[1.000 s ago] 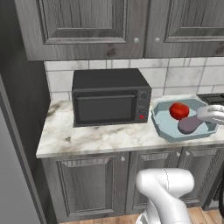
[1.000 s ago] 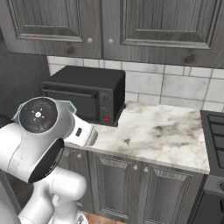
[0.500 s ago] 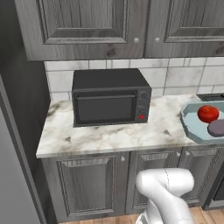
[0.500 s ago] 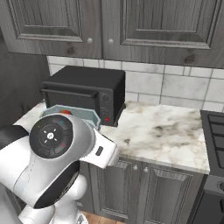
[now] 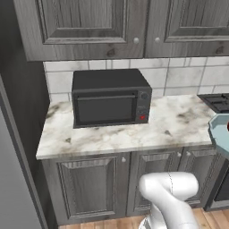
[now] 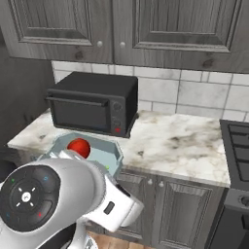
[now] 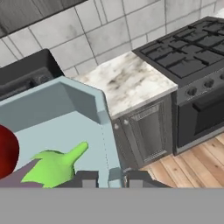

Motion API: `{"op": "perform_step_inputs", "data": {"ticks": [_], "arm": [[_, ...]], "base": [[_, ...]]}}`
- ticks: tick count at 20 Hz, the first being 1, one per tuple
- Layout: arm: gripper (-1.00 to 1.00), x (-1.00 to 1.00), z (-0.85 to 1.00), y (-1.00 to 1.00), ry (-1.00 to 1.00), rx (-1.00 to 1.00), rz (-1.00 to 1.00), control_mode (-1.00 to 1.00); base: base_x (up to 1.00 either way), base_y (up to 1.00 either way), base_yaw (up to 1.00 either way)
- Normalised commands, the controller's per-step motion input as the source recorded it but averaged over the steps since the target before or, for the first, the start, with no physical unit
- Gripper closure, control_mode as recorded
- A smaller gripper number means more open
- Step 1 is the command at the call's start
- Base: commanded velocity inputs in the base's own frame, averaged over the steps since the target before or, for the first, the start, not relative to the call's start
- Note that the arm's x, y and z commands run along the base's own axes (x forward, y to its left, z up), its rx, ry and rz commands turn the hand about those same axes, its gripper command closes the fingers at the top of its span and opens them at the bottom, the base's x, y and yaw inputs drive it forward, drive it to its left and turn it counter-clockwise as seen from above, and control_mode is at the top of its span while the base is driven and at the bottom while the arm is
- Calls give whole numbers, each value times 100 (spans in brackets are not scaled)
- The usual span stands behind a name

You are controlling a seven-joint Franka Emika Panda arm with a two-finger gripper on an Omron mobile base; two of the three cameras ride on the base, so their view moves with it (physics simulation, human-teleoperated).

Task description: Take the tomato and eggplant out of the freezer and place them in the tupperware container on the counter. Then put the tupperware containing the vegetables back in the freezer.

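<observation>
Half a second before, the left base view had shown the tupperware container (image 5: pixel 220 134) with both vegetables well inside the frame; now only a pale blue corner of it was left at the right edge, cut off, with a sliver of red at the very border. In the right base view it had come forward from against the microwave (image 6: pixel 92 103) and sat lower, above my white arm and out past the front edge of the counter (image 6: pixel 180 146). The microwave, counter and cabinets lay where they had been, so the container was what had moved.

My gripper (image 7: pixel 109 178) was pinched on the near wall of the container, one dark finger on each side of the rim, and the container hung in the air clear of the counter.

Inside it, the tomato (image 6: pixel 79 147) sat toward the back in the right base view, red and glossy. In the hand view it was cut by the left edge. The eggplant (image 7: pixel 26 177) lay just beside it, touching or nearly so; I could see mostly its bright green stem (image 7: pixel 57 164) pointing toward the container's wall, and only a thin strip of purple body above the grey band. In the right base view my arm covered the eggplant.
</observation>
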Motion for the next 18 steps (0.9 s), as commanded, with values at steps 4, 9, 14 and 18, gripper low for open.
{"op": "perform_step_inputs", "data": {"ticks": [4,9,14,18], "arm": [[100,0,0,0,0,0,0,100],[100,0,0,0,0,0,0,100],[100,0,0,0,0,0,0,100],[100,0,0,0,0,0,0,100]], "base": [[-89,31,-19],[-73,79,-6],[-16,100,0],[9,100,4]]}}
